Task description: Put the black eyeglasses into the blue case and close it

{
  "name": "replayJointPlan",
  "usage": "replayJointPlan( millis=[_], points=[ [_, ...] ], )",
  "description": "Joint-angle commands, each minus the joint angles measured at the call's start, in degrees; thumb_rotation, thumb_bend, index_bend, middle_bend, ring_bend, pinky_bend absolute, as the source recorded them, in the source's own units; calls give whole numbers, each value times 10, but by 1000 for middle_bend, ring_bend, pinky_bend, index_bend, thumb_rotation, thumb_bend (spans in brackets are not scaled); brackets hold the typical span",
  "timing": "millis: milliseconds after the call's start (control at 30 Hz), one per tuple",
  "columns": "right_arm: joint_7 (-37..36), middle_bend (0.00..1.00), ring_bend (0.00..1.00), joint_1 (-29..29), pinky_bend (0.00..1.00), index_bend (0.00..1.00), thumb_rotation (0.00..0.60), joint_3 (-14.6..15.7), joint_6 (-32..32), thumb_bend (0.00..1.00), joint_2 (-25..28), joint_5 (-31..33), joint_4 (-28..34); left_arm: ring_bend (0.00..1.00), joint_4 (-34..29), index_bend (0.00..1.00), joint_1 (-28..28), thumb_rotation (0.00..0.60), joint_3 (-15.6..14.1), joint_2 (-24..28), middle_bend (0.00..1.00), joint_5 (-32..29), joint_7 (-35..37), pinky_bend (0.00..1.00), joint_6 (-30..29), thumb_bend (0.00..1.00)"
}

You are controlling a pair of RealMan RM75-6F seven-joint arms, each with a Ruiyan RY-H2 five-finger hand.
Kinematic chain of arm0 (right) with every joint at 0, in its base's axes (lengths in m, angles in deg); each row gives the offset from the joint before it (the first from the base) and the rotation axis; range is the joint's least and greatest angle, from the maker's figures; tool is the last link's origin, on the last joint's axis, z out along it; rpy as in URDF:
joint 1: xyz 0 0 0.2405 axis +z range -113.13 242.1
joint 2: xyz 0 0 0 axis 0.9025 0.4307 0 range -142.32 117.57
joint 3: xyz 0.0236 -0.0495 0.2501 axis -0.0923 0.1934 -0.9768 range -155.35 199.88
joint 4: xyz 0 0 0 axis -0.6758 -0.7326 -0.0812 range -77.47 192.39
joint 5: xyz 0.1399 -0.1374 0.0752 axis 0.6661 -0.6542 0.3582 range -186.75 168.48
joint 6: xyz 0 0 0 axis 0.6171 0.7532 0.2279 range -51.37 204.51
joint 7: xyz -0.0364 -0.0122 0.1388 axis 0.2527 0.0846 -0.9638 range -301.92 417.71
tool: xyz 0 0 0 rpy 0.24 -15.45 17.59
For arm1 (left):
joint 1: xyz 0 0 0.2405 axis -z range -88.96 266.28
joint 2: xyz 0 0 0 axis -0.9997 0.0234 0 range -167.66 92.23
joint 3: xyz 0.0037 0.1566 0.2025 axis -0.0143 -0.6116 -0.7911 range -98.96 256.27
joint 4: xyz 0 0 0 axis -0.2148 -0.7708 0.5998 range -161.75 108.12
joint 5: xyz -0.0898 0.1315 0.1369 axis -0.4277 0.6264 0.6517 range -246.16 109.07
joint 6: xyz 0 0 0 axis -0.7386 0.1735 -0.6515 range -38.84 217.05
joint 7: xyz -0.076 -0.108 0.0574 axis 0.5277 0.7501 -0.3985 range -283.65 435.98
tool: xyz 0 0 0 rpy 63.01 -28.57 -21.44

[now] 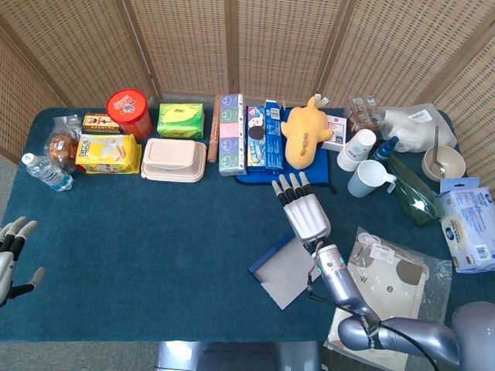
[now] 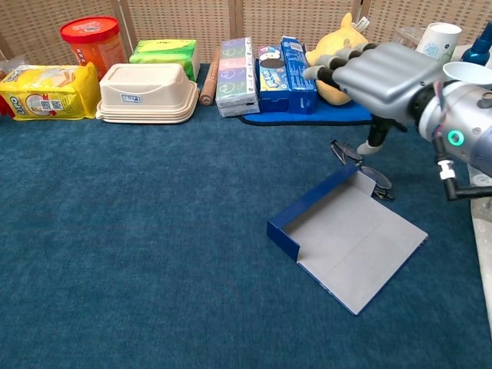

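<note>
Black eyeglasses (image 2: 361, 163) lie on the cloth, touching the far rim of the open blue case (image 2: 350, 238). The right hand (image 2: 380, 73) hovers above them, fingers spread, empty. The glasses look light and fragile (best pinched at the bridge).

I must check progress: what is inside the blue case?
The case lies open, showing only grey lining. The eyeglasses lie outside, behind its far edge, under the right hand.
</note>
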Motion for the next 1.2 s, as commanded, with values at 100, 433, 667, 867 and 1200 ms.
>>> replayJointPlan(
  millis=[100, 433, 667, 867, 1200],
  points=[
    [12, 1, 0, 28, 106, 0, 600, -15, -36, 0, -15, 24, -12, 0, -1, 36, -2, 600, -2, 1, 3, -2, -1, 0, -1, 319],
    [48, 0, 0, 62, 106, 0, 600, -11, -90, 0, -26, 78, -51, 0, -3, 35, -5, 600, -3, 3, 3, -3, -2, 0, -3, 319],
    [98, 0, 0, 60, 106, 0, 600, 11, -82, 0, 7, 122, -24, 0, 0, 35, -3, 600, -2, 1, 0, -1, -2, 0, -2, 319],
    [125, 0, 0, 50, 104, 0, 592, 36, -64, 0, 44, 149, 18, 0, 2, 33, 1, 600, -1, -2, 0, 3, -1, 0, 2, 318],
    [124, 0, 0, 25, 104, 0, 573, 63, -4, 0, 117, 133, 126, 0, 2, 32, 8, 600, 2, -6, 0, 5, -4, 0, 6, 318]
  ],
)
